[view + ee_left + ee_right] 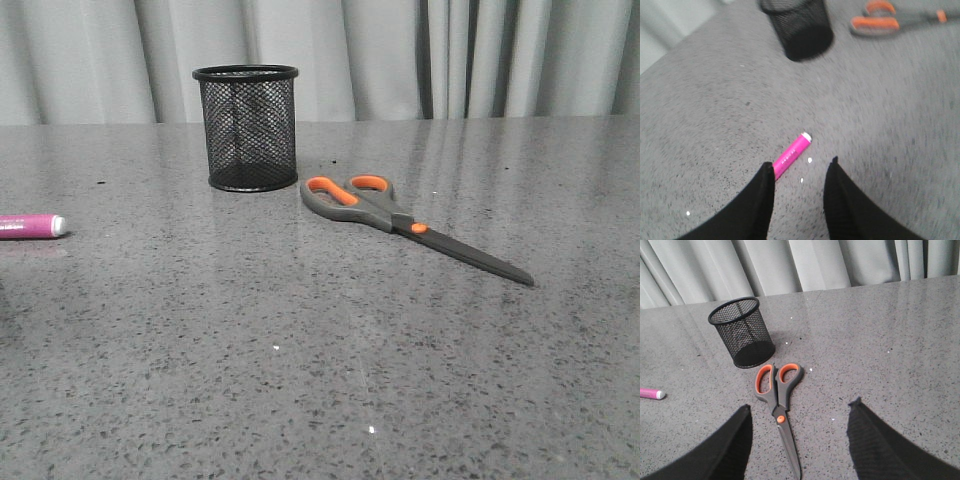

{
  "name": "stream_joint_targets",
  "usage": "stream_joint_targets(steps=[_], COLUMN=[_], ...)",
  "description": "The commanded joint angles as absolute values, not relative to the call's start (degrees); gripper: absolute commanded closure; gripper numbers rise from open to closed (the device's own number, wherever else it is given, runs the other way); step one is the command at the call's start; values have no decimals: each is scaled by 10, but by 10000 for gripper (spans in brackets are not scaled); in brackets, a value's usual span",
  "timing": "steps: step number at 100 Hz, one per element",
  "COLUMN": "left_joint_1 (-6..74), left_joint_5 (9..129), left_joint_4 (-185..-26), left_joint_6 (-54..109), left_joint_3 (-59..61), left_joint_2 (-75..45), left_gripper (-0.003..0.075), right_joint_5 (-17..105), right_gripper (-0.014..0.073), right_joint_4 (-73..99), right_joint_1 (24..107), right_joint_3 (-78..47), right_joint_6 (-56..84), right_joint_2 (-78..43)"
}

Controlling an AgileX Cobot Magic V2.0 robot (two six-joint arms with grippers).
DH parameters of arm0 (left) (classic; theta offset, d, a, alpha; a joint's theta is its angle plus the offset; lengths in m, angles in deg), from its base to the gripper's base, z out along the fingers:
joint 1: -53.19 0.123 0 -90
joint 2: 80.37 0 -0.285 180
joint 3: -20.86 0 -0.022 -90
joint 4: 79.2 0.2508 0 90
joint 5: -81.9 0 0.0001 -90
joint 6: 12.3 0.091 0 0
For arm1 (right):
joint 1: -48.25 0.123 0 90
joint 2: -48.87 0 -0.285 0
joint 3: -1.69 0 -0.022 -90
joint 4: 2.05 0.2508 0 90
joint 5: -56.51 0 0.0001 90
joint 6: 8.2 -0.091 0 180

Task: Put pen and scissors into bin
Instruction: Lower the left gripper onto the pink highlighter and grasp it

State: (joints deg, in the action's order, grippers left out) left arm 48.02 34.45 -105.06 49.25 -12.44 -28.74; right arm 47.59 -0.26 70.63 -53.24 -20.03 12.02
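The black mesh bin [246, 127] stands upright at the back of the grey table. The scissors [400, 219] lie flat and closed to its right, handles toward the bin. The magenta pen [30, 225] lies at the far left edge, partly cut off. In the left wrist view the pen [792, 154] lies just beyond my open left gripper [801, 165], its near end behind one finger; the bin [802, 27] and scissors [892, 20] lie farther off. In the right wrist view my open right gripper [800, 407] is high and well short of the scissors [780, 407], the blades in line with the gap between the fingers; the bin [742, 332] and pen [652, 393] also show.
Grey pleated curtains [400, 55] hang behind the table's far edge. The speckled grey tabletop [300, 380] stretches toward the front. Neither arm shows in the front view.
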Motion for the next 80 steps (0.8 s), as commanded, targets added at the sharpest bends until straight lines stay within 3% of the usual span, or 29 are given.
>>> stream_joint_targets(steps=[1,23,80], left_joint_1=[457,391,386], left_joint_5=[339,261,213], left_joint_4=[-1020,-829,-837], left_joint_6=[539,541,621], left_joint_3=[-84,-23,143], left_joint_2=[-238,-97,158], left_gripper=[484,484,484], right_joint_5=[534,537,519], right_gripper=[213,213,213], right_joint_4=[-8,-8,-29], right_joint_1=[708,708,708], right_joint_3=[-509,-509,-509], right_joint_6=[-192,-192,-192], right_joint_2=[114,114,114])
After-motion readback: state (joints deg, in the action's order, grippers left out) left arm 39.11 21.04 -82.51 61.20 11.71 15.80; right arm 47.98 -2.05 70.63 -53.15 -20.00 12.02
